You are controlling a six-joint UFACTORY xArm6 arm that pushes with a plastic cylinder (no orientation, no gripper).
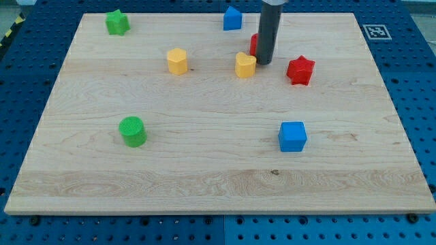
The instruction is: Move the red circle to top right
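The red circle [253,44] is mostly hidden behind my rod; only a red sliver shows at the rod's left edge, near the view's top centre. My tip [264,63] rests on the board right in front of it, just right of a yellow heart-like block [245,65]. A red star [300,70] lies to the tip's right.
A blue house-shaped block [232,18] sits at the top, left of the rod. A yellow hexagon [177,61], a green star [117,22] at top left, a green cylinder [133,131] and a blue cube [293,136] lie on the wooden board [218,184].
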